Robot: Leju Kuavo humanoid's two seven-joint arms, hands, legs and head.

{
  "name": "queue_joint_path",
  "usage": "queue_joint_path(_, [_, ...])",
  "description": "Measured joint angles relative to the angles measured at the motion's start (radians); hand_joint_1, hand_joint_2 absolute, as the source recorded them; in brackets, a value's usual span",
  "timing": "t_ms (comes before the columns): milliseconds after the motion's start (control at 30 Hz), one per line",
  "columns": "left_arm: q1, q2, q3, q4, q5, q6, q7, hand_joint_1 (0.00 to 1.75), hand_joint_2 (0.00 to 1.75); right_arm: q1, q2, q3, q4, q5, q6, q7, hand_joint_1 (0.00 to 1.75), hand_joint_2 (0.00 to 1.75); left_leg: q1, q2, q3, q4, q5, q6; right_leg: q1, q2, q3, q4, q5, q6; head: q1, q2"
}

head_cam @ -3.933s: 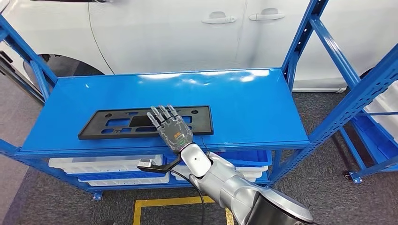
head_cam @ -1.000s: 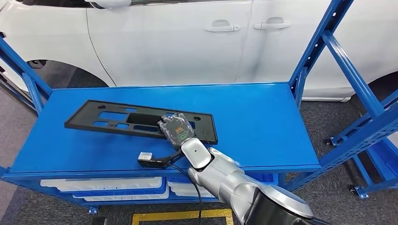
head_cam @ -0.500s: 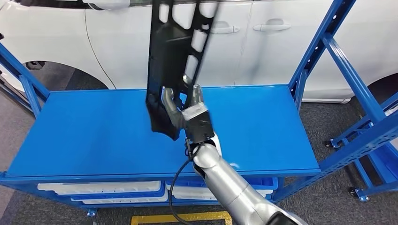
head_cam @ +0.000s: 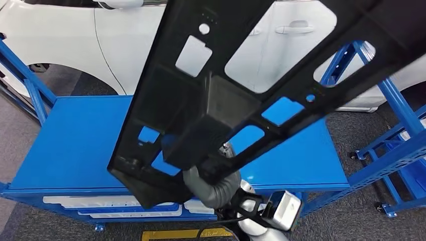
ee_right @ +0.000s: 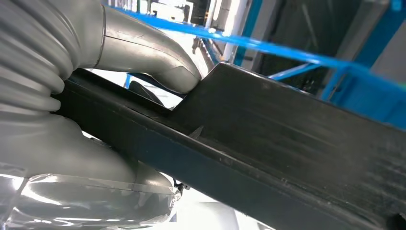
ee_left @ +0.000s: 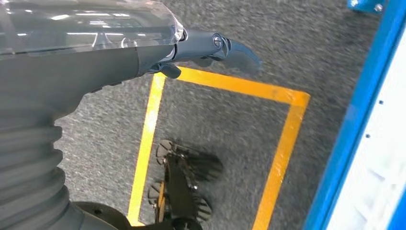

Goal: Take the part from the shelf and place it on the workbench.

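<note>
Left hand [ee_left: 210, 48] hangs low beside the body, over the grey carpet [ee_left: 225, 129] with its yellow line [ee_left: 282, 148]; its dark fingers are apart and nothing is in them. To its right, the right hand [head_cam: 213, 188] is under the part [head_cam: 211, 100] and mostly hidden by it in the head view. In the right wrist view the grey thumb [ee_right: 153, 57] lies across one edge of the part and the grey palm is against the other face, so this hand clamps the part. The part is a long black panel with several cut-out windows. It is up in the air, tilted, very close to the head camera, and it does not touch the shelf [head_cam: 65, 145]. Through the windows the blue shelf top and the white car [head_cam: 125, 45] behind it can be seen. The first half of the task looks done: the part is off the shelf. What is left is to carry it to the workbench and put it down there. No workbench can be made out in these pictures, so the robot will probably have to turn first.
</note>
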Motion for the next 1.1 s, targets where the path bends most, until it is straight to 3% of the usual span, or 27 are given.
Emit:
queue_joint_path(67, [0.002,0.004,0.002,0.0,-0.005,0.01,0.013,0.0,1.75,0.011,-0.007,0.028,-0.028,0.002,-0.002,0.0,1.75,1.75,0.0,0.0,0.0,0.0,0.0,-0.009,0.001,0.001,0.0,-0.002,0.005,-0.01,0.0,0.0])
queue_joint_path(133, [0.004,0.007,0.004,0.0,-0.006,0.015,0.023,0.0,1.75,0.016,-0.013,0.048,-0.043,0.004,0.008,0.0,1.75,1.75,0.003,0.001,-0.007,0.023,-0.025,-0.021,-0.002,-0.001,-0.001,-0.009,0.013,-0.023,0.0,0.0])
queue_joint_path(233, [0.006,0.011,0.006,0.0,-0.007,0.02,0.027,0.0,1.75,0.019,-0.016,0.057,-0.048,0.002,0.034,0.0,1.75,1.75,0.008,0.002,-0.062,0.186,-0.138,-0.036,-0.003,-0.005,-0.011,-0.012,0.026,-0.034,0.0,0.0])
queue_joint_path(300, [0.006,0.014,0.006,0.0,-0.011,0.02,0.028,0.0,1.75,0.02,-0.018,0.058,-0.046,-0.001,0.037,0.002,1.75,1.75,0.01,0.002,-0.081,0.271,-0.179,-0.041,-0.001,-0.006,-0.024,-0.012,0.036,-0.034,0.0,0.0])
queue_joint_path(333, [0.007,0.014,0.006,0.0,-0.014,0.02,0.028,0.0,1.75,0.02,-0.019,0.059,-0.046,-0.003,0.037,0.002,1.75,1.75,0.01,0.002,-0.064,0.259,-0.172,-0.04,-0.001,-0.006,-0.03,-0.012,0.042,-0.033,0.0,0.0])
queue_joint_path(433, [0.004,0.016,0.006,0.0,-0.022,0.02,0.028,0.0,1.75,0.02,-0.02,0.059,-0.045,-0.011,0.038,0.002,1.75,1.75,0.008,0.002,0.071,0.055,-0.103,-0.031,0.0,-0.005,-0.045,-0.012,0.062,-0.024,0.0,0.0])
queue_joint_path(467, [0.002,0.016,0.006,0.0,-0.024,0.02,0.027,0.0,1.75,0.02,-0.02,0.058,-0.045,-0.014,0.04,0.002,1.75,1.75,0.005,0.001,0.102,0.001,-0.089,-0.025,0.001,-0.005,-0.048,-0.012,0.068,-0.019,0.0,0.0])
queue_joint_path(500, [0.001,0.017,0.006,0.0,-0.025,0.02,0.027,0.0,1.75,0.021,-0.02,0.058,-0.045,-0.015,0.042,0.002,1.75,1.75,0.002,0.001,0.114,-0.023,-0.083,-0.019,0.001,-0.005,-0.049,-0.013,0.074,-0.013,0.0,0.0])
queue_joint_path(600, [0.004,0.018,0.006,0.0,-0.028,0.02,0.026,0.0,1.75,0.022,-0.023,0.058,-0.044,-0.016,0.047,0.002,1.75,1.75,-0.002,0.002,0.103,-0.033,-0.059,0.0,-0.002,-0.004,-0.055,-0.019,0.09,0.006,0.0,0.0])
queue_joint_path(633, [0.004,0.018,0.006,0.0,-0.029,0.02,0.026,0.0,1.75,0.023,-0.024,0.058,-0.043,-0.015,0.048,0.002,1.75,1.75,0.0,0.004,0.096,-0.037,-0.047,0.007,-0.003,-0.003,-0.062,-0.008,0.073,0.011,0.0,0.0])
queue_joint_path(700, [0.003,0.018,0.006,0.0,-0.033,0.02,0.024,0.0,1.75,0.024,-0.028,0.058,-0.04,-0.012,0.048,0.002,1.75,1.75,0.003,0.009,0.075,-0.042,-0.023,0.018,-0.005,-0.002,-0.088,0.069,-0.012,0.019,0.0,0.0])
queue_joint_path(767, [0.004,0.018,0.006,0.0,-0.038,0.017,0.024,0.0,1.75,0.025,-0.032,0.058,-0.036,-0.01,0.047,0.002,1.75,1.75,0.002,0.011,0.047,-0.04,-0.003,0.022,-0.006,-0.003,-0.115,0.195,-0.104,0.024,0.0,0.0])
queue_joint_path(800, [0.004,0.018,0.006,0.0,-0.041,0.016,0.024,0.0,1.75,0.025,-0.034,0.058,-0.033,-0.01,0.046,0.002,1.75,1.75,0.001,0.012,0.032,-0.037,0.006,0.022,-0.006,-0.003,-0.116,0.241,-0.122,0.026,0.0,0.0])
queue_joint_path(833, [0.005,0.018,0.006,0.0,-0.044,0.015,0.024,0.0,1.75,0.026,-0.036,0.058,-0.031,-0.009,0.045,0.002,1.75,1.75,0.001,0.012,0.016,-0.034,0.014,0.02,-0.006,-0.003,-0.102,0.255,-0.118,0.027,0.0,0.0])
queue_joint_path(900, [0.004,0.018,0.005,0.0,-0.047,0.014,0.025,0.0,1.75,0.025,-0.039,0.058,-0.028,-0.009,0.044,0.002,1.75,1.75,0.001,0.012,-0.011,-0.023,0.028,0.015,-0.006,-0.003,-0.022,0.179,-0.077,0.025,0.0,0.0])
queue_joint_path(967, [0.004,0.018,0.005,0.0,-0.049,0.013,0.027,0.0,1.75,0.023,-0.04,0.058,-0.028,-0.008,0.045,0.002,1.75,1.75,-0.001,0.011,-0.032,-0.01,0.038,0.007,-0.003,-0.003,0.076,0.047,-0.066,0.017,0.0,0.0])
queue_joint_path(1000, [0.004,0.018,0.005,0.0,-0.049,0.013,0.028,0.0,1.75,0.022,-0.04,0.058,-0.028,-0.008,0.046,0.002,1.75,1.75,-0.001,0.011,-0.037,-0.005,0.043,0.002,-0.002,-0.002,0.104,0.003,-0.07,0.011,0.0,0.0])
queue_joint_path(1100, [0.005,0.018,0.005,0.0,-0.051,0.013,0.029,0.0,1.75,0.021,-0.041,0.058,-0.026,-0.008,0.051,0.002,1.75,1.75,0.001,0.01,-0.045,-0.003,0.059,-0.016,0.002,-0.003,0.106,-0.025,-0.063,-0.011,0.0,0.0])
